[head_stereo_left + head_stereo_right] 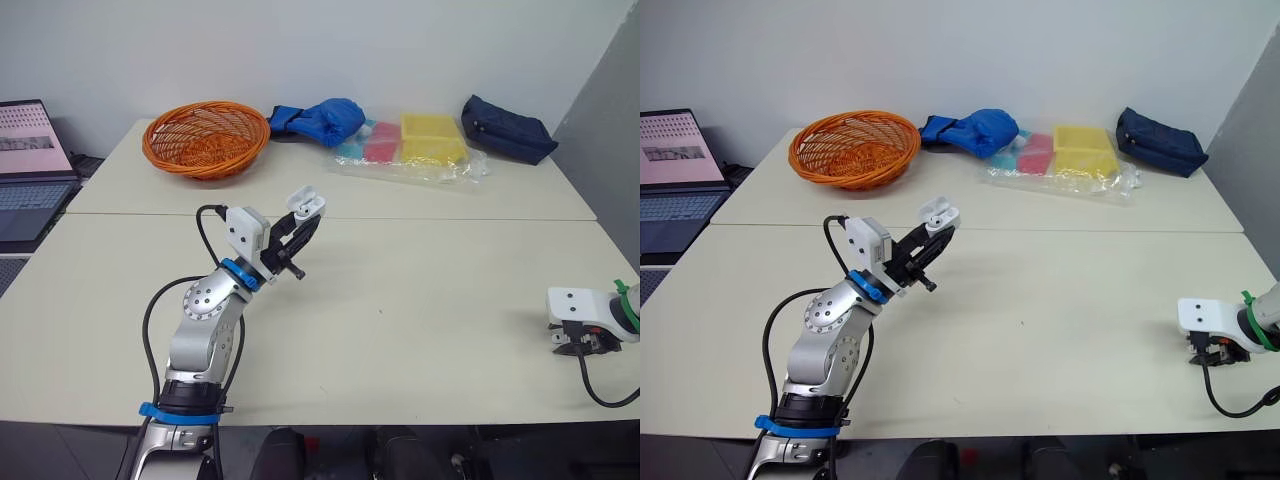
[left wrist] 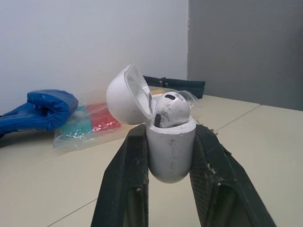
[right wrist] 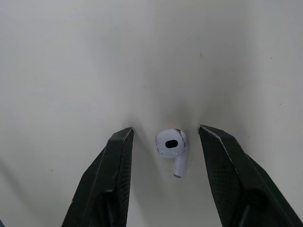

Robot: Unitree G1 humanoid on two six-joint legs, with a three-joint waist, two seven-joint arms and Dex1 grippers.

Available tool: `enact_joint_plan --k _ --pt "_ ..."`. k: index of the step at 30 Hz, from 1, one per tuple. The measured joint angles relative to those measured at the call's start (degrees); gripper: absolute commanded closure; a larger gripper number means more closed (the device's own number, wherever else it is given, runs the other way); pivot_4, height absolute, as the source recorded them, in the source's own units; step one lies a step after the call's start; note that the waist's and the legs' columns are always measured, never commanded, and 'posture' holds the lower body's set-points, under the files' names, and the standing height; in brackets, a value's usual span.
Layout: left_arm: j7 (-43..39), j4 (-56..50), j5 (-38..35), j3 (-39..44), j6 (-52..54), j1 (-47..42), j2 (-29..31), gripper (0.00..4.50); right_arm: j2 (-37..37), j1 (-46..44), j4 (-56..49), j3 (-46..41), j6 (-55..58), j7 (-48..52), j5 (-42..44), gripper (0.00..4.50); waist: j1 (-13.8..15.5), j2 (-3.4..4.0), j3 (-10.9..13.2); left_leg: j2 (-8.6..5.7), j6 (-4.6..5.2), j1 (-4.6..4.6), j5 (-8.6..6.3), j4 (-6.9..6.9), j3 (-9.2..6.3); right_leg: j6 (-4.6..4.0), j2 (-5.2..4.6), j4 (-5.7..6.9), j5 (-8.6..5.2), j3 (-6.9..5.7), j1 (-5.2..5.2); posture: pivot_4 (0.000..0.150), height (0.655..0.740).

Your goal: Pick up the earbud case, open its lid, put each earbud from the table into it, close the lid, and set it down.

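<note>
- A pale desk [image 1: 420,300] seen from the robot's head, with the left arm raised over the middle-left and the right arm low at the near right edge.
- The left hand [image 1: 303,222] is clamped on a white earbud case [image 2: 170,151], one black finger pressed to each side of its body.
- The case is held upright above the desk, well clear of the surface. Its mouth faces up, likely so that it can take an earbud from above.
- Its lid [image 2: 124,97] is hinged back and open. One white earbud [image 2: 171,109] already sits in the case, its rounded head poking above the rim.
- The right hand [image 3: 165,128] is down at the desk, far to the right of the case, with its fingers apart.
- A second white earbud [image 3: 171,144] lies flat on the desk between those fingers, touching neither. The hand appears placed to close on it.
- Judging by this, the task is roughly half done: one earbud is stowed and one is left to grasp and carry over to the case.
- Along the far side of the desk, well apart from the work, are an orange woven basket [image 1: 207,138], a blue padded glove [image 1: 325,120], a clear plastic bag of coloured items [image 1: 410,150] and a dark navy pouch [image 1: 507,128].
- An open laptop [image 1: 30,170] sits off the far left.
</note>
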Motion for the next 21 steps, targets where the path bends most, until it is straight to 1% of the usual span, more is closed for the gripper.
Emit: enact_joint_plan --k 1,2,3,7,17,18,19,20,21 --pt "0.00 0.00 0.00 0.00 0.00 0.00 0.00 3.73 0.00 0.00 0.00 0.00 0.09 0.00 0.00 2.55 0.00 0.00 0.00 0.00 0.00 0.00 0.00 0.00 0.01 0.00 0.00 0.00 0.00 0.02 0.00 0.150 0.7400" --pt "0.00 0.00 0.00 0.00 0.00 0.00 0.00 3.73 0.00 -0.01 0.00 0.00 0.20 0.08 0.00 2.63 0.00 0.00 0.00 0.00 0.00 0.01 0.00 0.00 0.02 0.01 0.00 0.00 0.00 0.03 0.00 0.150 0.7400" --pt "-0.01 0.00 0.00 0.00 0.00 -0.01 0.00 3.73 0.00 0.00 0.00 0.05 0.30 0.23 0.00 2.83 0.00 -0.02 0.00 0.00 0.00 0.01 0.00 0.00 0.03 0.01 0.00 0.00 0.00 0.05 0.00 0.150 0.7400" --pt "-0.06 0.00 0.00 0.00 0.00 0.00 0.00 3.73 0.01 0.07 -0.08 0.14 0.83 0.37 -0.10 4.08 -0.13 -0.09 -0.01 0.00 0.00 0.13 0.00 0.00 0.30 0.01 0.00 0.00 0.01 0.58 -0.02 0.150 0.7400" --pt "-0.25 0.00 -0.01 0.01 -0.01 0.00 0.04 3.73 -0.03 0.29 -1.32 -0.10 1.01 0.10 -0.04 4.10 -0.13 -0.12 -0.02 -0.02 0.00 0.16 -0.01 0.10 0.89 0.11 -0.07 -0.04 0.06 0.87 -0.12 0.150 0.7400" --pt "-0.27 0.00 -0.02 0.14 -0.05 0.07 0.11 3.73 0.65 -0.13 -2.93 -0.28 3.43 0.72 0.96 4.10 -0.19 -0.13 -0.02 -0.01 0.00 0.16 -0.01 0.09 0.93 0.11 -0.06 -0.02 0.07 0.91 -0.16 0.150 0.7400" --pt "-0.27 0.13 -0.02 0.39 -0.05 0.07 0.27 3.73 3.00 -1.54 -5.78 -0.70 7.01 1.14 3.20 4.10 -0.43 -0.17 0.01 0.04 0.00 0.18 -0.01 0.08 0.92 0.12 -0.02 0.03 0.08 0.91 -0.18 0.150 0.7400" --pt "-0.26 0.37 -0.02 0.23 -0.05 -0.24 0.12 3.73 5.37 -2.65 -8.84 -0.92 9.64 1.19 5.42 4.10 -0.74 -0.17 0.01 0.10 0.00 0.20 -0.01 0.08 0.94 0.38 0.08 0.06 0.28 1.00 -0.22 0.150 0.7400" --pt "-0.40 0.39 -0.02 0.05 -0.15 -0.41 -0.08 3.73 9.45 -4.76 -12.49 -1.58 14.67 0.56 8.75 4.10 -1.21 -0.18 0.02 0.14 -0.01 0.25 -0.01 0.06 0.91 0.42 0.17 0.09 0.33 1.03 -0.22 0.150 0.7400"
